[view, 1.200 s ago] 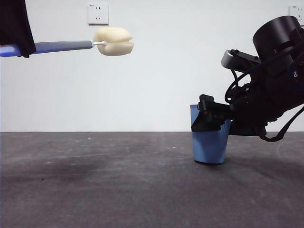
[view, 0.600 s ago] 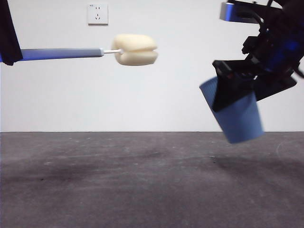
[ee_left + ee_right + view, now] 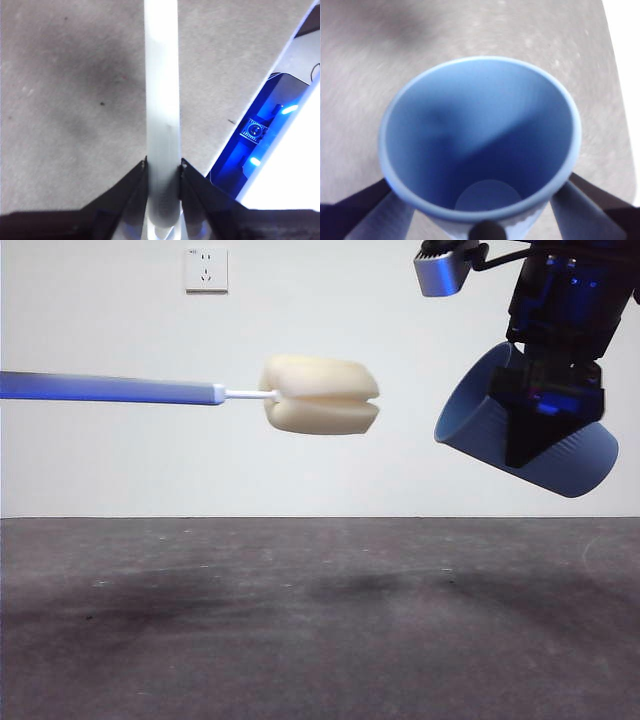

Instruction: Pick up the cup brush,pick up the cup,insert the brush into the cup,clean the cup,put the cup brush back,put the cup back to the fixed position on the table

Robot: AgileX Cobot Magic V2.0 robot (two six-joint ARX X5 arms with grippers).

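Note:
The cup brush (image 3: 200,392) is held level in the air, its cream-yellow sponge head (image 3: 320,394) pointing right toward the cup. My left gripper (image 3: 163,167) is shut on the grey handle (image 3: 162,100); in the front view that gripper is out of view past the left edge. The blue ribbed cup (image 3: 520,430) hangs high at the right, tilted with its open mouth facing left toward the sponge. My right gripper (image 3: 545,405) is shut on the cup. The right wrist view looks straight into the empty cup (image 3: 480,145). A gap separates sponge and cup rim.
The dark grey table (image 3: 300,620) lies below both held things. A white wall with a power socket (image 3: 206,269) stands behind. A blue-lit device (image 3: 260,135) shows beyond the table's edge in the left wrist view.
The cup was lifted off the table and tipped until its mouth faces left. The brush moved right and a little lower, toward the cup.

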